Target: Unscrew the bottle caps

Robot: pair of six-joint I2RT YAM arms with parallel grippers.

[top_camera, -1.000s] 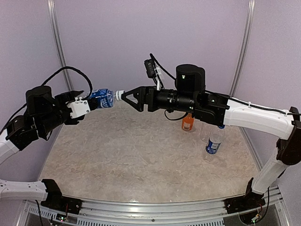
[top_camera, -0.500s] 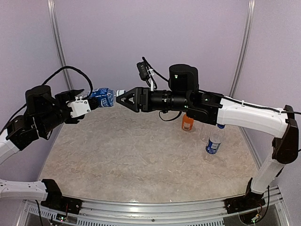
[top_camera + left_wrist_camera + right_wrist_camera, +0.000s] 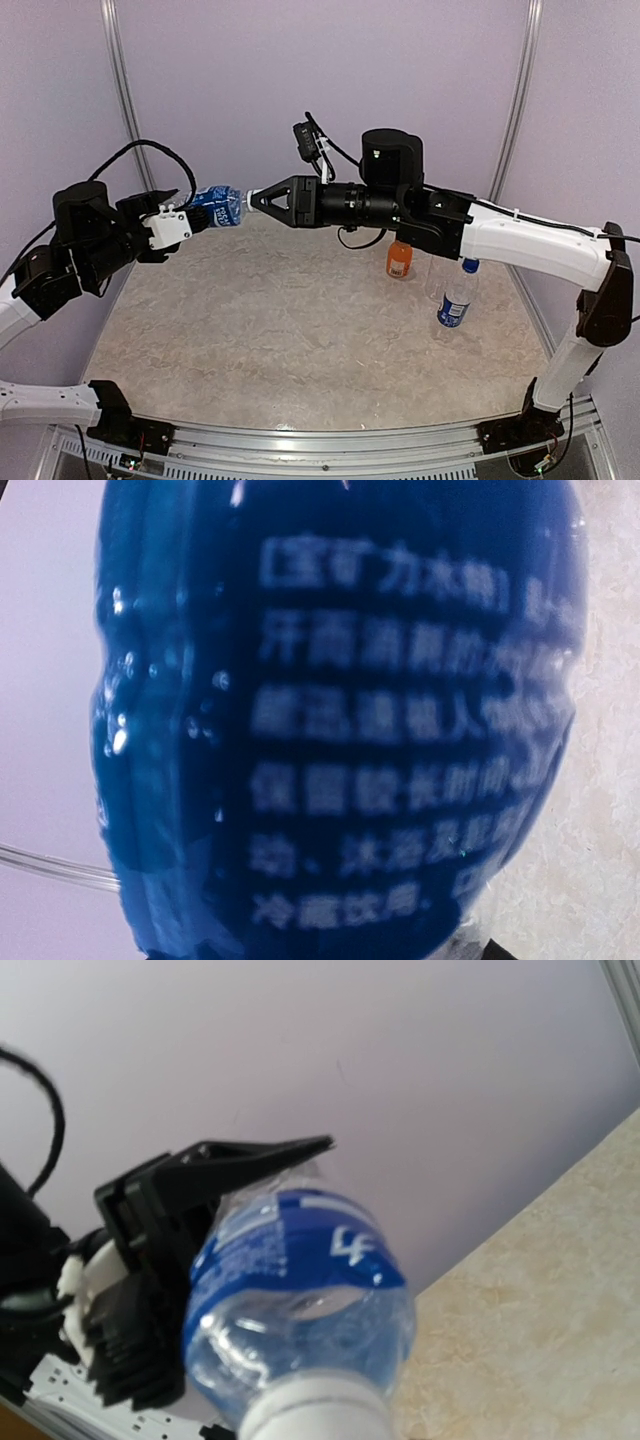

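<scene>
While the left end effector (image 3: 191,216) clamps the base of the held bottle (image 3: 221,207), keeping it level in the air above the far left of the worktop (image 3: 300,340), the right end effector (image 3: 254,197) meets its neck from the other side. In the top view the right fingers taper to a narrow point around the cap, which they only partly cover. I cannot tell whether they press on it or only close about it.

The right wrist view does not settle this. None of its own fingers show, and the white cap (image 3: 318,1410) is cut off by the bottom edge. Behind the cap are the bottle's shoulder and blue label, with one black finger (image 3: 250,1160) of the left end effector along the bottle's side.

The left wrist view is filled by the blurred blue label (image 3: 340,730), its white print soft but largely readable, and no fingers show there.

At the far right of the worktop stand an orange bottle (image 3: 399,261) and a labelled bottle (image 3: 455,298), upright, near each other. The right arm crosses over the orange bottle's top. Between them a clear bottle (image 3: 436,278) is faint and hard to make out.
</scene>
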